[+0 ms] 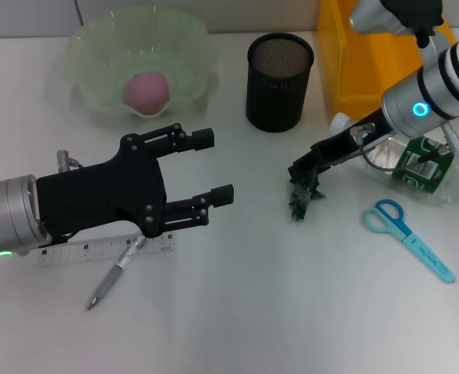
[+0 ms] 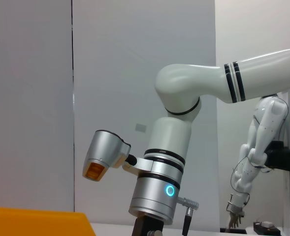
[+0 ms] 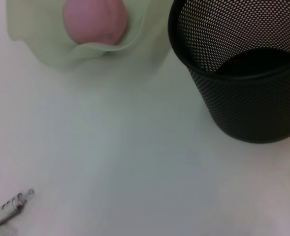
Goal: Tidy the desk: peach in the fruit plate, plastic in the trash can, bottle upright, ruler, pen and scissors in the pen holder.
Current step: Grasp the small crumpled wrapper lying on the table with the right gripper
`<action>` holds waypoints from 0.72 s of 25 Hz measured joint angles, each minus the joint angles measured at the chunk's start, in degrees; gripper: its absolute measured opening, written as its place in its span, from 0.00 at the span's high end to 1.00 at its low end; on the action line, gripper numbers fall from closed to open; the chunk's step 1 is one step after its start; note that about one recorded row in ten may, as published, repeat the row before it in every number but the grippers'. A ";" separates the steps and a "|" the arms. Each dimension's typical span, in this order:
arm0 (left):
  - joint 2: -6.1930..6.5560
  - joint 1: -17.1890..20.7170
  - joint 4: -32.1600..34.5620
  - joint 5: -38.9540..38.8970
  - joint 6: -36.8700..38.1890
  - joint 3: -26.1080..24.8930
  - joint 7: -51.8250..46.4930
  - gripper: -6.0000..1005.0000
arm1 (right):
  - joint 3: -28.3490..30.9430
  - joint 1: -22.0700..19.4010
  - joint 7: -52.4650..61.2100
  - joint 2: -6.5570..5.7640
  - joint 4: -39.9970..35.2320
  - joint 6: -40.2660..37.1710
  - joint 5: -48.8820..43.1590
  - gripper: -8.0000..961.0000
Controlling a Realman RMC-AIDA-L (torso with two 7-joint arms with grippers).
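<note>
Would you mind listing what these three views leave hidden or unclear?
- Ruler, head view: the left gripper covers part of its upper edge.
- Bottle, head view: the right arm hides part of it.
- Plastic, head view: the right gripper covers its top, so the grip is unclear.
- Pen, right wrist view: cut off by the edge.

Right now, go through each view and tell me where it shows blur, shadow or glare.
Head view: sharp and evenly lit; the pen and scissors cast only faint shadows on the table; the left claw is crisp. Right wrist view: soft focus throughout, the peach and the pen holder both blurred. Left wrist view: the right arm is sharp against flat wall panels, no glare.
</note>
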 joint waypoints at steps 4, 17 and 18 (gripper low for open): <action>0.00 -0.02 0.00 0.00 -0.12 0.00 0.06 0.26 | -0.24 0.05 -0.02 0.02 0.09 0.21 0.00 0.43; 0.00 -0.16 -0.22 0.00 -0.39 0.00 0.18 0.26 | -1.39 0.17 -0.05 0.07 1.17 1.44 0.10 0.51; 0.00 -0.18 -0.35 0.00 -0.42 0.00 0.42 0.26 | -1.40 0.17 -0.14 0.07 1.17 1.44 0.10 0.51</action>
